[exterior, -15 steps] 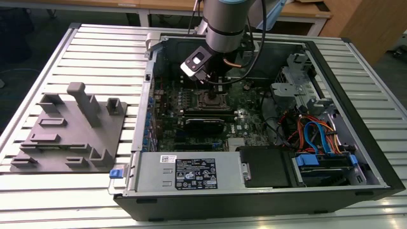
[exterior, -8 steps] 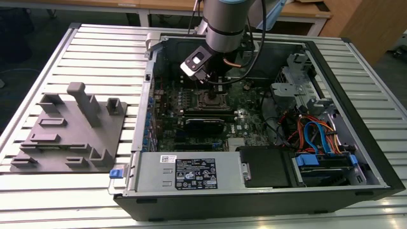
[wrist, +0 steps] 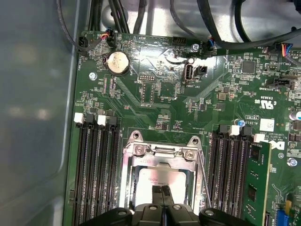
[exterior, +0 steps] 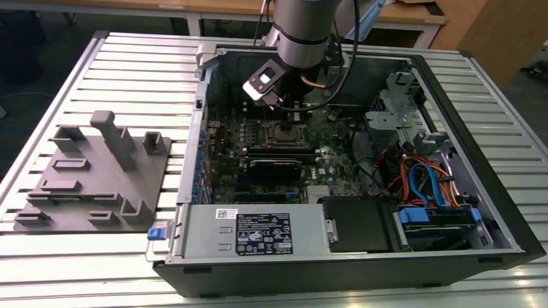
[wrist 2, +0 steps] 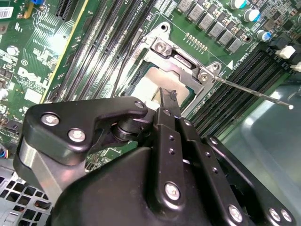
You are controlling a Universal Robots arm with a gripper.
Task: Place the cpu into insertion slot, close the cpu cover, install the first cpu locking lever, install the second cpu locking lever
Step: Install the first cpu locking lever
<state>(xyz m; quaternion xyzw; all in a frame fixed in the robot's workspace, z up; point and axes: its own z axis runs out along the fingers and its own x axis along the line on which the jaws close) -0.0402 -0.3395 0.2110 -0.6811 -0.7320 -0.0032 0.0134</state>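
claw [wrist: 162, 189] pinched shut, tips just over the cpu [wrist: 149, 181], cpu cover [wrist: 159, 151] flat around it, thin lever [wrist 2: 254, 92] sticking out

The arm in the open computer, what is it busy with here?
The arm has its hand, shut, right over the cpu on the green board. The cpu is already seated and the cover lies closed around it. One lever sticks out to the side, apparently not latched yet.
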